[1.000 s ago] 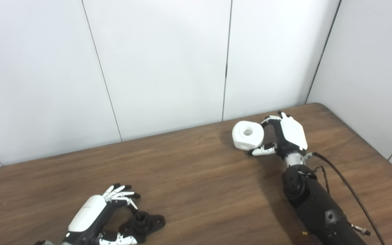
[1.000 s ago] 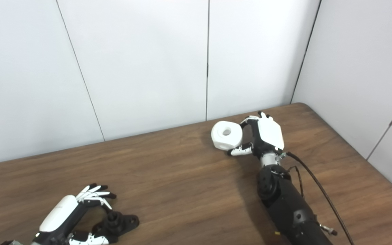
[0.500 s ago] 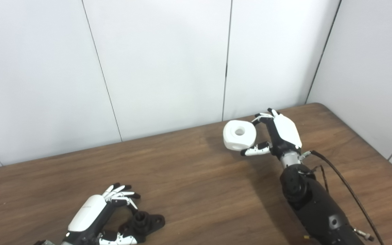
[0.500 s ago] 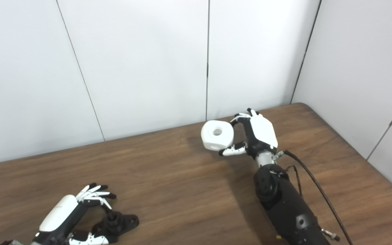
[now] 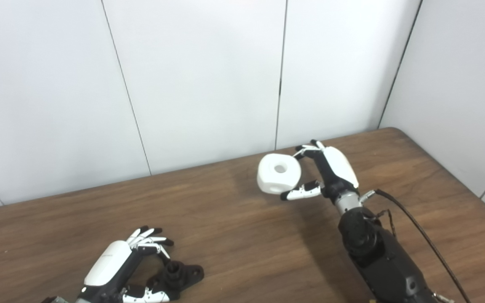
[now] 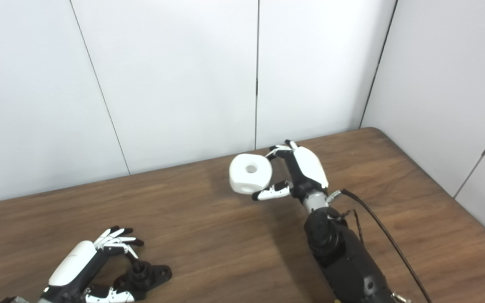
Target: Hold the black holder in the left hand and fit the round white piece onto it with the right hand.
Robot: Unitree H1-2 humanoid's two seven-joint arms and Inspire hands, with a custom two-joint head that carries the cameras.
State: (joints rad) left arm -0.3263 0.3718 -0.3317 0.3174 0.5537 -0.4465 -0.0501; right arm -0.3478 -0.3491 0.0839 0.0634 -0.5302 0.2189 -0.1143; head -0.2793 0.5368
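We carry the round white plastic piece with a hole through its middle (image 5: pixel 279 179) in our right hand (image 5: pixel 331 170), clear of the brown wood-grain table (image 5: pixel 242 235) and toward its far side. The fingers (image 5: pixel 305 150) curl over its upper edge and the thumb presses from below, so it is pinched across its rim with the bore left open. It looks rigid, smooth and fairly light; we judge the rounded, glossy sides could slip in a shallow pinch, so holding across the widest part is the safer hold.

The black moulded holder with a raised central post and flat lobes (image 5: pixel 178 275) lies on the table near the front edge, well apart from the white piece. Our left hand (image 5: pixel 114 269) cups it, fingers arched over one side and thumb beneath the other; whether they actually press on it we cannot tell from this angle. The holder looks stiff, best gripped by its lobes, leaving the post free.
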